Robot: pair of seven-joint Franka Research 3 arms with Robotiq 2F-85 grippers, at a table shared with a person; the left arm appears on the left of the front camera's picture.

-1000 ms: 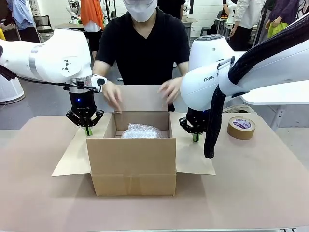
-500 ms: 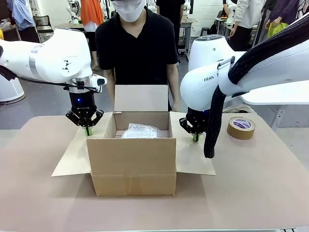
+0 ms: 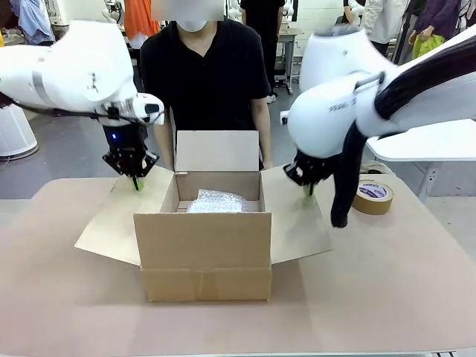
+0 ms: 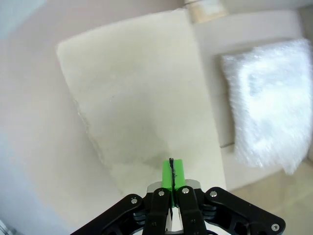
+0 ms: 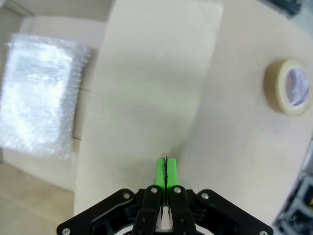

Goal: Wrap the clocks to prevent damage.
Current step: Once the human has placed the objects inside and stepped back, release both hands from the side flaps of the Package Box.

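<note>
Starting from the near edge of the worktop (image 3: 387, 290): first an open box (image 3: 202, 245), with side flaps out left and right. Inside, toward the back, a bundle (image 3: 216, 201) in bubble wrap. Just over the far end of the left flap (image 3: 111, 223), the left claw (image 3: 135, 181), pressed together, pinching nothing. Over the far end of the right flap (image 3: 295, 223), the right claw (image 3: 309, 190), pressed together too, also empty. Past that claw, flat on the worktop, a roll of tape (image 3: 371, 192). Behind the upright back flap (image 3: 217, 151), a person (image 3: 207, 74) in a black shirt.
</note>
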